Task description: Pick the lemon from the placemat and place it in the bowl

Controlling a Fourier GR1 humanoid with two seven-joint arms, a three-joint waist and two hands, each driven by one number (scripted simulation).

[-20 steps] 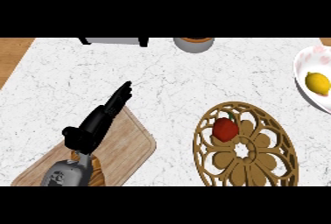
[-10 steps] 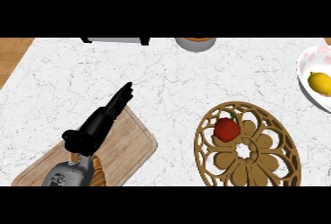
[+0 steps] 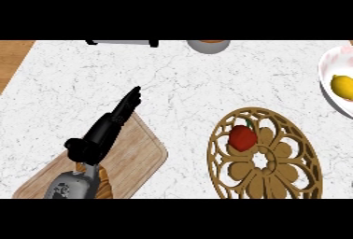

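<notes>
One lemon point(image 3: 342, 87) inside bowl point(image 3: 328, 74)

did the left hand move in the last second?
No. The black left hand lies in the same spot, fingers straight, fingertips just past the far edge of the wooden cutting board, as in both earlier pictures.

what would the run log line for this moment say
left robot hand: open over cutting board | right robot hand: not in view | lemon: in bowl | red fruit: on placemat

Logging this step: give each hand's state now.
Left hand: open, fingers straight, holding nothing.
Right hand: not in view.
</notes>
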